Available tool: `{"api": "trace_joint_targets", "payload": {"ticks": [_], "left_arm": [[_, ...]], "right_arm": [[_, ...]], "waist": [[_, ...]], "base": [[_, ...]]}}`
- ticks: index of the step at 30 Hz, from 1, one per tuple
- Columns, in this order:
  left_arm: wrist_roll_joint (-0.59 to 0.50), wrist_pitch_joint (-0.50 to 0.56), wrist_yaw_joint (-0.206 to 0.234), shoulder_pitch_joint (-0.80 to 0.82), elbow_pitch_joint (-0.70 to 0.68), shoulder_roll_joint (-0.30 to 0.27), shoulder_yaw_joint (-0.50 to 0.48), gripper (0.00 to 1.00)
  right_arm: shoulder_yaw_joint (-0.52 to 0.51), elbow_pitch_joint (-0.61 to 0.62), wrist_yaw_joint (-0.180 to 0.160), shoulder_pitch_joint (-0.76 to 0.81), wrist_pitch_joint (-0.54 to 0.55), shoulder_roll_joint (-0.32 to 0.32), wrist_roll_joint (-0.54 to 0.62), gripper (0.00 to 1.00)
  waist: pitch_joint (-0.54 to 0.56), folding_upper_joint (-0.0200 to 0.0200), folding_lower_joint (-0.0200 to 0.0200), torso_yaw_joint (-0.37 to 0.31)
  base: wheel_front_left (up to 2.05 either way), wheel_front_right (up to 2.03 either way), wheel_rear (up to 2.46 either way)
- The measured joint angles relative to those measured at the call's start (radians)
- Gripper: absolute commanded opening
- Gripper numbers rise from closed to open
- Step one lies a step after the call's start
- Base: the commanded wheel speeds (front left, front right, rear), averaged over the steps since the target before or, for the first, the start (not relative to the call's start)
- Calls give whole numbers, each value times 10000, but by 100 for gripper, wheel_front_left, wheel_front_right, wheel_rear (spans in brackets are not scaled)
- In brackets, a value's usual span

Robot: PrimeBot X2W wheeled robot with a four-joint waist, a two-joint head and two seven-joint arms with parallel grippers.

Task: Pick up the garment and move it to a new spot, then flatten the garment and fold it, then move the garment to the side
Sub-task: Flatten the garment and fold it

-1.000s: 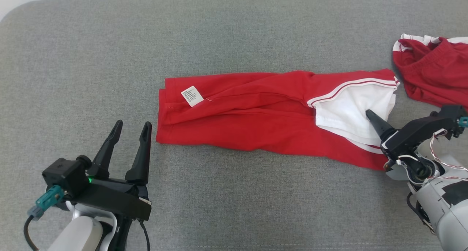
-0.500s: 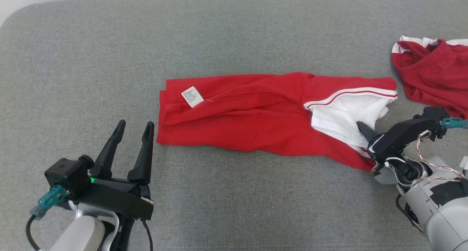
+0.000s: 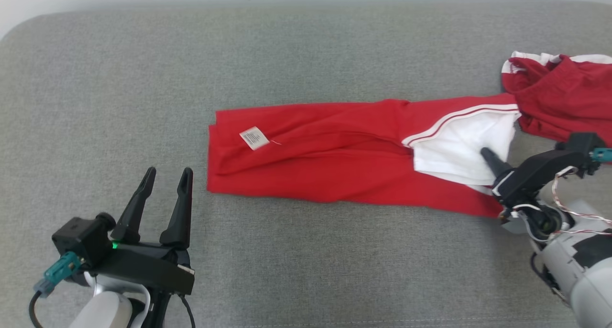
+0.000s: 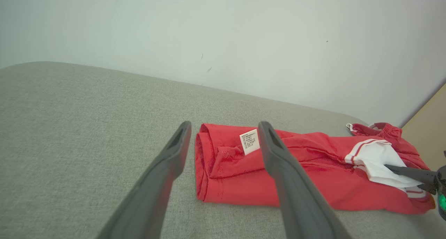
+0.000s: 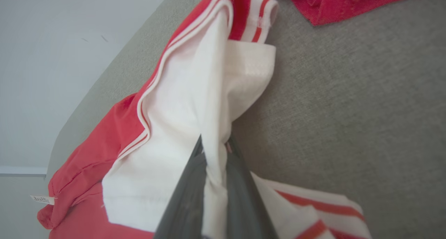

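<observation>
- Nearest the camera, at the lower left of the grey fabric surface [image 3: 306, 261], the left gripper [image 3: 169, 171] holds its jaws spread apart and empty. The long dark fingers point toward the near left corner of the garment [image 3: 334, 165], close to the cloth but not touching it.
- At the lower right, the right gripper [image 5: 213, 144] has its jaws closed on a pinched fold of the garment's white panel [image 3: 459, 148], the cloth bunching upward between the two fingers.
- Across the middle of the surface the red garment lies as a long strip running left to right, folded lengthwise and mostly flat, with soft creases along its length.
- A white care label [image 3: 254, 137] faces up near the garment's left end, while white and red stripes edge the panel at its right end.
- Farther back at the right edge, a second red garment [image 3: 559, 98] with white trim sits crumpled. The striped corner of the strip reaches it, though whether they touch cannot be told.
- Beyond the surface rises a pale wall [image 4: 223, 40].
</observation>
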State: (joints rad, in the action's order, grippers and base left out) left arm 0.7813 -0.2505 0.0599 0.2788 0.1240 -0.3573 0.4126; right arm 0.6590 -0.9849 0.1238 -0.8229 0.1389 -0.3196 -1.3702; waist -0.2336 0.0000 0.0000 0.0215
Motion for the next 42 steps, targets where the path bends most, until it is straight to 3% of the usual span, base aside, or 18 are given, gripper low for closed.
{"api": "trace_joint_targets", "payload": {"ticks": [11,18,29,42], "left_arm": [[-100,-25,-84,-265,50,150,-125,100],[-290,-25,-261,-370,161,408,36,100],[-368,-25,-405,-373,439,796,186,100],[-391,-25,-606,-370,656,1218,242,100]], "right_arm": [[207,725,0,369,-548,-894,370,0],[612,1870,0,456,-834,-861,648,0],[1599,3496,0,294,-976,-788,1643,0],[2441,3302,0,-331,-297,-437,2272,0]], "waist": [[379,0,0,-376],[595,0,0,-403],[804,0,0,220],[874,0,0,1295]], "base": [[0,0,0],[0,0,0],[0,0,0],[0,0,0]]}}
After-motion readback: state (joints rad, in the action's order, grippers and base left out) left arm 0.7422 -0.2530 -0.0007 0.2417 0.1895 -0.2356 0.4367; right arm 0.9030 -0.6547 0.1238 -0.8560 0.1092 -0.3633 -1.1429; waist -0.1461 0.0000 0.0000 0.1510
